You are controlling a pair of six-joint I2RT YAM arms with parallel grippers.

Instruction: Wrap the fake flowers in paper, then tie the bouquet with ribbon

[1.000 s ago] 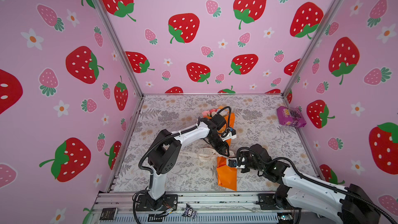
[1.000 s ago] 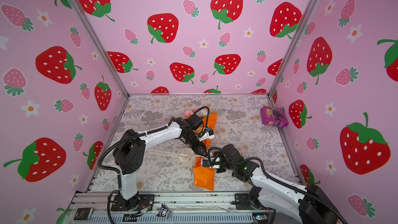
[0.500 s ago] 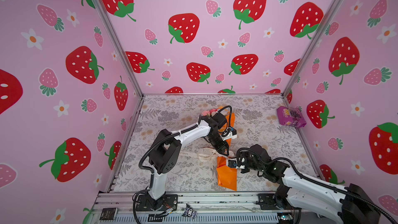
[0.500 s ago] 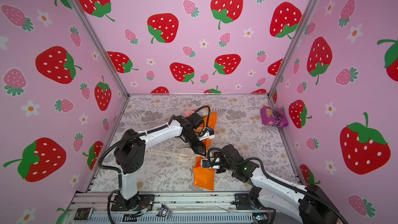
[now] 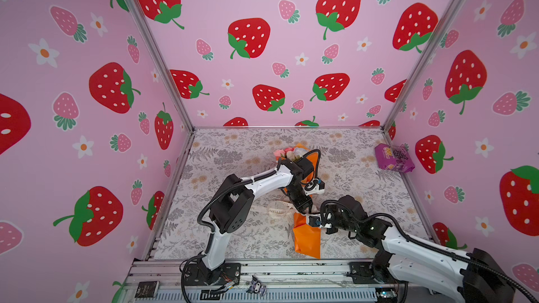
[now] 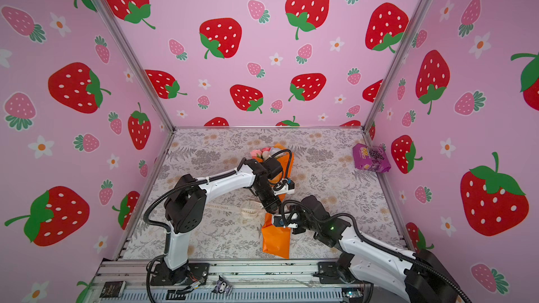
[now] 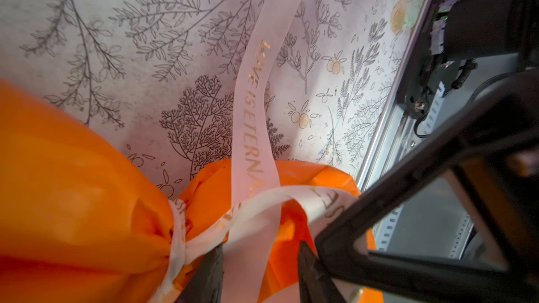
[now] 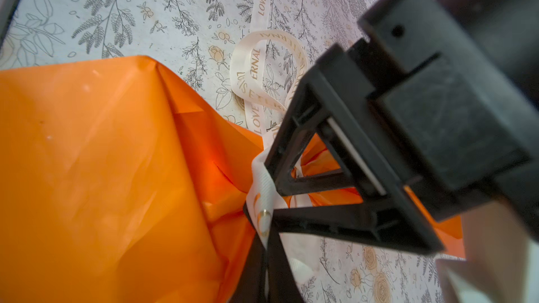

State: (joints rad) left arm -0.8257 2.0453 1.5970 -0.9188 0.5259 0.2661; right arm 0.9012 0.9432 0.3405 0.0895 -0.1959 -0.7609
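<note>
The bouquet of fake flowers (image 5: 306, 237) (image 6: 275, 240) lies mid-table in orange wrapping paper, its pink and white blooms (image 5: 287, 152) at the far end. A cream lettered ribbon (image 7: 252, 129) (image 8: 256, 83) is wound round the pinched neck of the paper (image 7: 176, 237). Over that neck my left gripper (image 5: 303, 208) (image 7: 259, 246) points down, open, with one ribbon strand running loosely between its fingers. My right gripper (image 5: 313, 221) (image 8: 264, 243) comes in from the right at the same spot, shut on a ribbon end.
A purple snack packet (image 5: 393, 158) (image 6: 370, 158) lies against the right wall at the back. Loose ribbon loops (image 5: 274, 209) trail left of the bouquet on the floral table cover. A metal rail (image 5: 291, 269) runs along the front edge.
My left gripper's jaws have spread a little wider around the ribbon strand. The left arm has shifted a little to the right, the right arm has stayed almost in place, and the right gripper keeps its hold.
</note>
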